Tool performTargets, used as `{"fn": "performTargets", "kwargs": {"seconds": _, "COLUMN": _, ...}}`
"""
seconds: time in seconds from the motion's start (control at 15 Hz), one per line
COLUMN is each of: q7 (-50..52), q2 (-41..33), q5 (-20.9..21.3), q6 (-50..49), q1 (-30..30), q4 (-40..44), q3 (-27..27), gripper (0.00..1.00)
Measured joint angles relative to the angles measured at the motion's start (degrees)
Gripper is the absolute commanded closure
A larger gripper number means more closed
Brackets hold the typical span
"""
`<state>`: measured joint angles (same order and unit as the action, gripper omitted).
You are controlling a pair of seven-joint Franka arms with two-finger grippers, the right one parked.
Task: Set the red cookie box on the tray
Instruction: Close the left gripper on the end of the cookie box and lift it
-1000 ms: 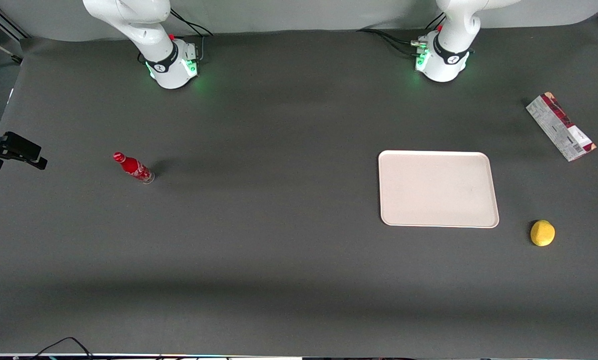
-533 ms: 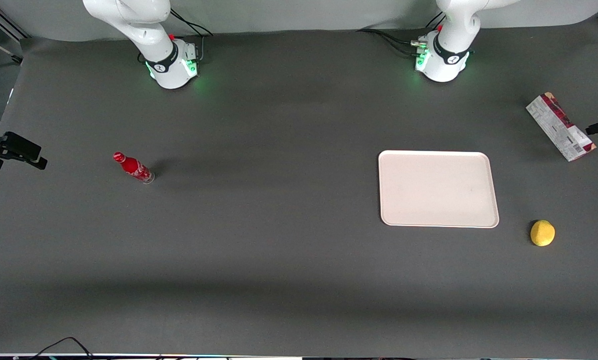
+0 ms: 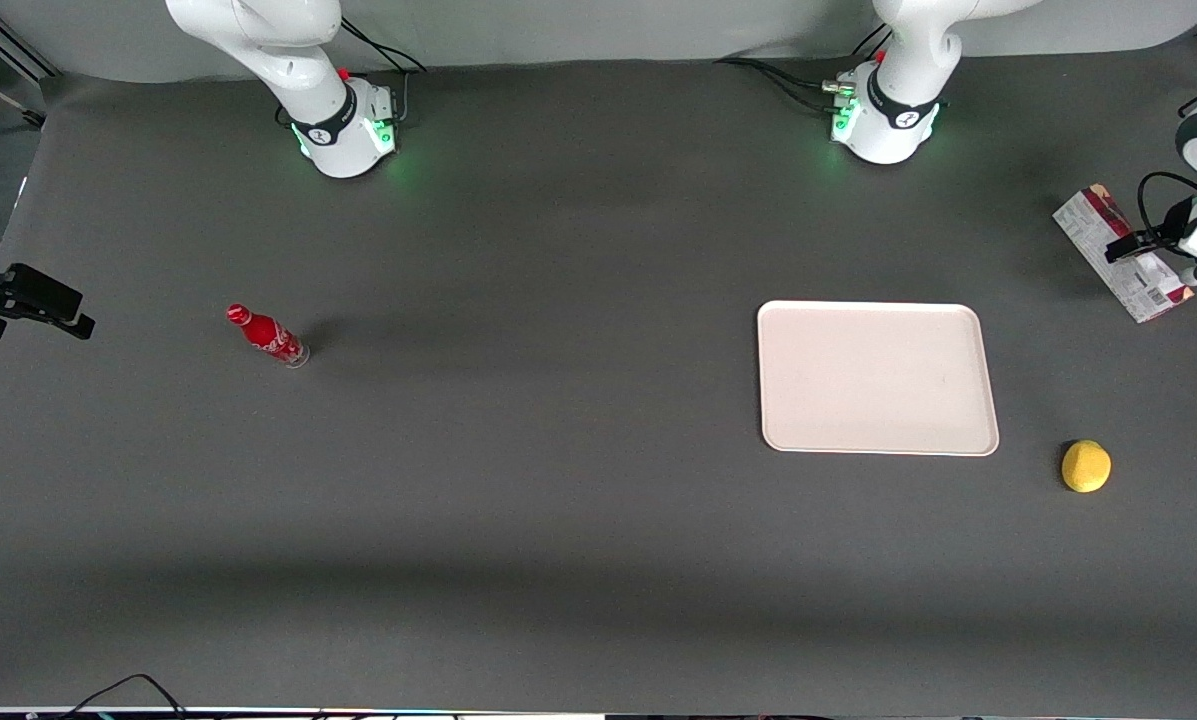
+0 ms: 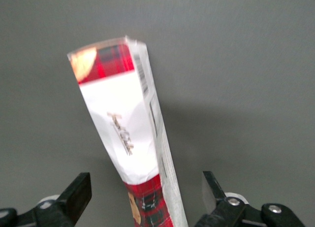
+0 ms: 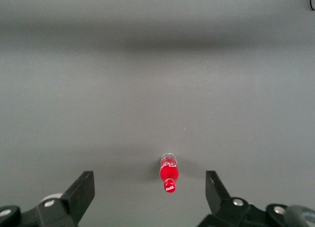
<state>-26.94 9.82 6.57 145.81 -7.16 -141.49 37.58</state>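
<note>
Spread wide, the left arm's two-finger gripper (image 4: 146,197) hangs above the long narrow red cookie box (image 3: 1108,245), one dark fingertip on either side of the carton and neither touching it. Seen from the front, the gripper (image 3: 1153,250) sits at the working arm's end of the dark grey table (image 3: 558,500), over the middle of the box. The carton (image 4: 129,138) lies flat on the table with its white printed face up and red tartan showing at both ends. It rests apart from the flat pale pinkish-cream rectangular tray (image 3: 876,378), farther from the front camera than the tray and out toward the table edge. Nothing lies on the tray. A round yellow fruit (image 3: 1085,466) sits near the tray's corner closest to the camera, and a small red bottle (image 3: 266,336) stands toward the parked arm's end. By the look of it the job has barely started: the approach is made, but the descent, the grasp, the lift and the carry to the tray all remain
</note>
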Motion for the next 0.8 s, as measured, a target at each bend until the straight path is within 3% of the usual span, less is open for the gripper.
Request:
{"fn": "performTargets", "kwargs": {"seconds": 0.07, "q7": -0.59, "q2": 0.03, "q5": 0.00, "q6": 2.38, "q1": -0.13, "q4": -1.59, "q3": 0.47, "gripper": 0.72}}
{"fn": "performTargets", "kwargs": {"seconds": 0.13, "q7": -0.82, "q2": 0.09, "q5": 0.00, "q6": 4.83, "q1": -0.25, "q4": -3.15, "q3": 0.65, "gripper": 1.00}}
{"fn": "performTargets", "kwargs": {"seconds": 0.8, "q7": -3.29, "q2": 0.78, "q5": -0.01, "q6": 8.62, "q1": -0.27, "q4": -5.36, "q3": 0.98, "gripper": 1.00}}
